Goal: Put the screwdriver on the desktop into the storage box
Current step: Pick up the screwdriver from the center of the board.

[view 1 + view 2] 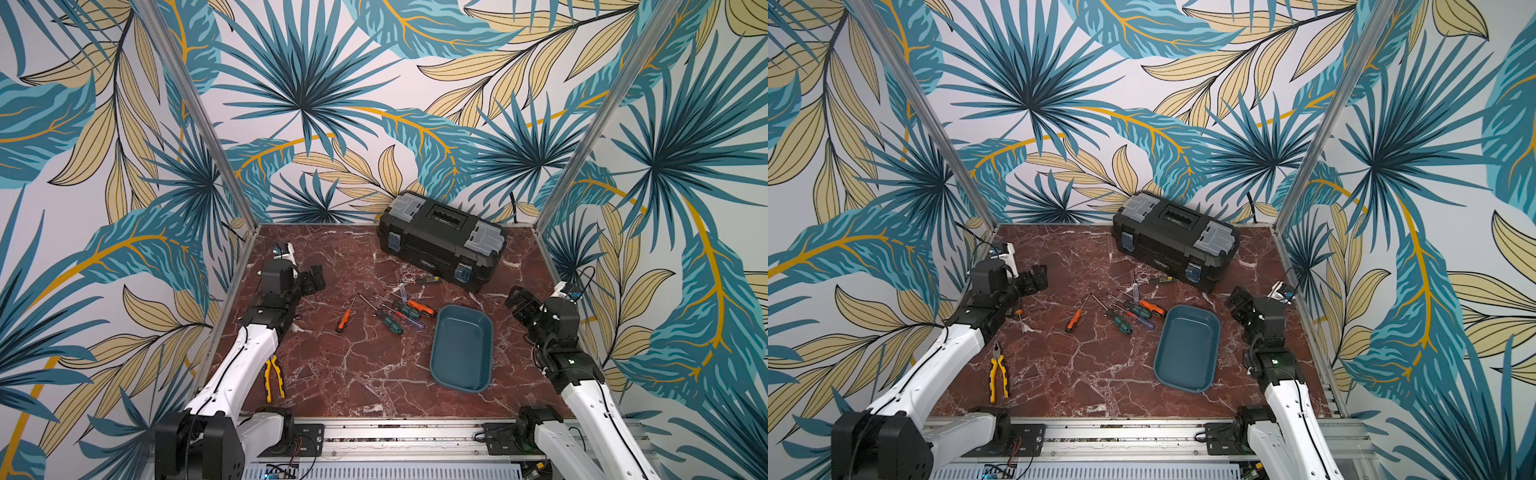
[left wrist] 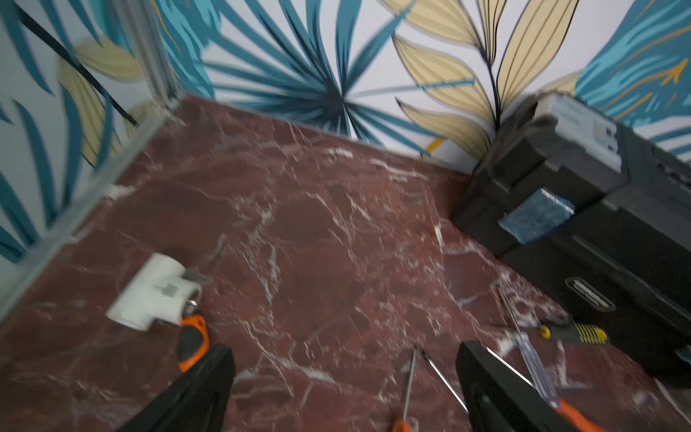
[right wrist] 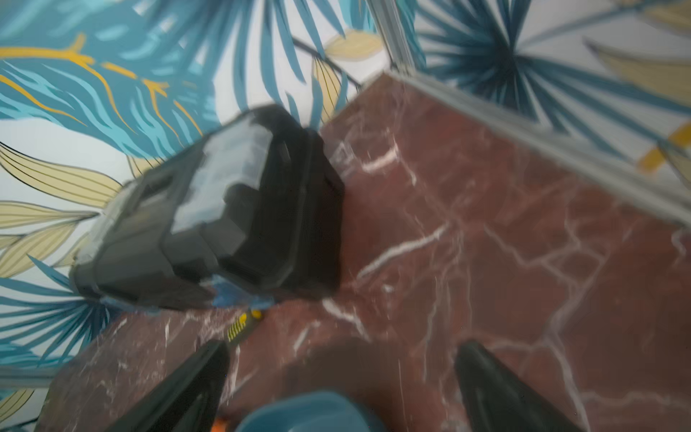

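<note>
Hovering above the left side of the bench (image 1: 357, 374), well apart and gripping nothing: the left fingers (image 1: 312, 281), pointed toward the middle. Same story across the way for the right fingers (image 1: 519, 300), spread wide above the bench's right side, just beyond the far end of the storage box (image 1: 461, 347). Bare red marble between both pairs in the wrist views.

Now to the tools! Down the middle, on the bench and outside the box, a loose scatter of screwdrivers. Out on its own nearest the left arm, an orange-handled screwdriver (image 1: 343, 322), shaft angled toward the back wall. Bunched between that one and the box's far-left corner, a crossed heap: green-handled screwdriver (image 1: 390, 322), orange-and-black screwdriver (image 1: 420, 308), clear-handled screwdriver (image 1: 402, 292), plus a dark blue-handled screwdriver (image 1: 413, 323) just beside the box rim. Further back, a yellow-and-black screwdriver (image 1: 428, 279) right up by the front of the black toolbox (image 1: 440, 237), shut and skewed against the back wall.

Storage box lying lengthwise, open side up, right of centre. Near the front-left, beside the left arm, yellow-handled pliers (image 1: 274, 378), flat on the marble. Close by the left fingers in the wrist view, a white T-shaped fitting (image 2: 155, 295) with an orange-and-black object (image 2: 192, 346) touching it, possibly a small cutter, too blurred to call.
</note>
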`<state>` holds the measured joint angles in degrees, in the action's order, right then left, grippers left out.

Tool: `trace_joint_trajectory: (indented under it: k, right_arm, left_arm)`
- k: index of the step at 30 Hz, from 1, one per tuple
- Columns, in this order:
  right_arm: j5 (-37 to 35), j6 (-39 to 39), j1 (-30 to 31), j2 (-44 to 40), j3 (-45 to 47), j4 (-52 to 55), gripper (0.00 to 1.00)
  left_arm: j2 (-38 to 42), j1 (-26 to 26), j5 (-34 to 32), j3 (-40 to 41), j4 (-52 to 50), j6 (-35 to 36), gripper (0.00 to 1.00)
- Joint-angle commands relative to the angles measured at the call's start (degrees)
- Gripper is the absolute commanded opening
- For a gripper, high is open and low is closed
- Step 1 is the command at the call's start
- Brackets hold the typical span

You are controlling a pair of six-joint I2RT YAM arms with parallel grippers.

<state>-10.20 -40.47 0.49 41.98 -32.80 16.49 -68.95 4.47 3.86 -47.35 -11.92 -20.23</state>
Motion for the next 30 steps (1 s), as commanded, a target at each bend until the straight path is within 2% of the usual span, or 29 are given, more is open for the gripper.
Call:
trace_joint_trajectory:
  k: [1,5,9,13,24,30]
  right_arm:
    - [6.12,-5.81,0.22,1.28,-2.67,9.88,1.0]
    - [4.87,-4.48,0.22,2.21,-3.92,10.73,1.0]
    - [0.06,-2.07,0.21,1.64,-5.19,11.17,1.0]
    - [-1.36,-0.88,0.21,0.62,-5.96,11.19,1.0]
    - [-2.11,-5.59,0.21,-0.59,-3.5,11.66,0.94]
    - [0.42,-7.18,0.23,0.77,-3.79,13.3,0.91]
  left_arm:
    - [-7.69,2.35,12.4,-5.98,-14.2,0.25,0.96]
    - [-17.77,7.19,13.41,-11.76,-21.63,4.7,0.95]
    - [-23.89,11.17,9.62,-15.1,-25.23,7.13,0.93]
    - [-28.7,12.6,6.93,-17.65,-28.74,8.13,0.83]
    - [-32.97,13.47,0.08,-18.31,-32.02,10.22,0.59]
    - [-35.28,14.03,0.1,-19.19,-30.72,10.25,0.38]
